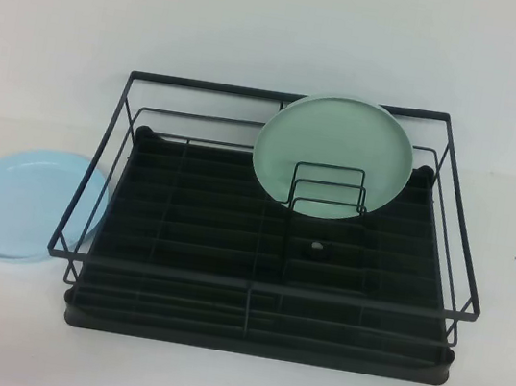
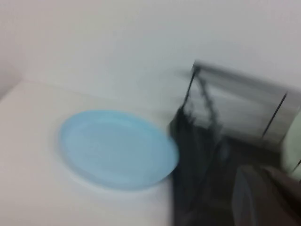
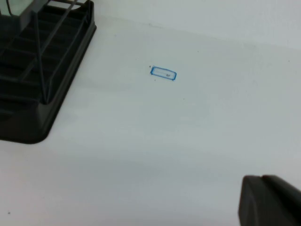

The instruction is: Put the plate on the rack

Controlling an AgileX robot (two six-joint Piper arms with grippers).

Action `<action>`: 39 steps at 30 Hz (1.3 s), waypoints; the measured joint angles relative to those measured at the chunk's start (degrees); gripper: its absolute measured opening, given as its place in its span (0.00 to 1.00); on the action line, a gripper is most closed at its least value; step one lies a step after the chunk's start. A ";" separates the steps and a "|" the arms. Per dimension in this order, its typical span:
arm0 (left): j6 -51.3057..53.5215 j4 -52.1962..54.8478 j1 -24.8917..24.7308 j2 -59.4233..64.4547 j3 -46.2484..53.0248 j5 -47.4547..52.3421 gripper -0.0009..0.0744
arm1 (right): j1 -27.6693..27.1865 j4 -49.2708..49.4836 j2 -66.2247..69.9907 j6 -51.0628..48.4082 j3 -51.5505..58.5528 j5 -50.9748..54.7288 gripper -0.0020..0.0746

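step: grasp | round sky-blue plate [image 1: 28,204] flat at desk's left edge, beside black wire rack [image 1: 262,296] | left hand [image 2: 265,197], right hand [image 3: 270,200]: closed, empty | tip: pinch rim, tilt upright.

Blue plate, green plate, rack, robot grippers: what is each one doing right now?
Blue plate: flat on the table, at the rack's left side, not held.
Green plate: upright in the rack, leaning in the small wire holder.
Rack: on the table, only the green plate in it.
Left gripper: near the rack, away from the blue plate.
Right gripper: over bare table, right of the rack.
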 joint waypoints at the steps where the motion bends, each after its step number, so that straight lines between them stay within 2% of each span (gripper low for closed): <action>1: -1.34 -1.83 0.00 0.00 0.00 -1.10 0.01 | 0.00 0.00 0.00 0.00 0.00 0.00 0.02; 4: -9.88 -15.38 0.00 0.00 0.00 -7.45 0.01 | 0.00 0.00 0.00 0.00 0.00 0.00 0.02; 6: -13.19 -20.07 0.00 0.00 0.00 -10.61 0.01 | 0.00 0.00 0.00 0.00 0.00 0.00 0.02; 9: -13.74 -23.13 0.00 0.00 -0.10 -16.50 0.01 | 0.00 0.00 0.00 0.00 0.00 0.00 0.02; 10: -17.01 -22.57 -0.09 0.00 -0.52 -24.01 0.01 | 0.00 0.00 0.00 0.00 0.00 0.00 0.02; 12: -17.47 -17.31 -0.09 0.00 -2.74 -24.05 0.01 | 0.00 0.00 0.00 0.00 0.00 0.00 0.02; 18: -18.94 21.03 -0.09 0.71 -24.12 -16.44 0.01 | 0.00 0.00 0.00 0.00 0.00 0.00 0.02; 22: -19.41 35.86 -0.09 4.47 -39.97 -6.96 0.01 | 0.00 0.00 0.00 0.00 0.00 0.00 0.02; 25: -17.62 40.40 -0.09 8.75 -51.49 1.67 0.01 | 0.00 0.00 0.00 0.00 0.00 0.02 0.02; 28: -10.54 39.81 -0.09 14.12 -61.53 9.57 0.01 | 0.00 0.00 0.00 0.00 0.00 0.02 0.02; 31: -4.01 37.86 -0.09 19.87 -67.30 18.01 0.01 | 0.00 0.00 0.00 0.00 0.00 0.02 0.02; 33: -0.44 34.75 -0.09 23.11 -69.32 23.00 0.01 | 0.00 0.00 0.00 0.00 0.00 0.02 0.02; 35: 1.33 31.77 -1.29 24.94 -69.18 23.91 0.01 | 0.00 0.00 0.00 0.00 0.00 0.02 0.02; 39: 1.33 29.41 -6.17 28.50 -68.00 24.07 0.01 | 0.00 0.00 0.00 0.00 0.00 0.02 0.02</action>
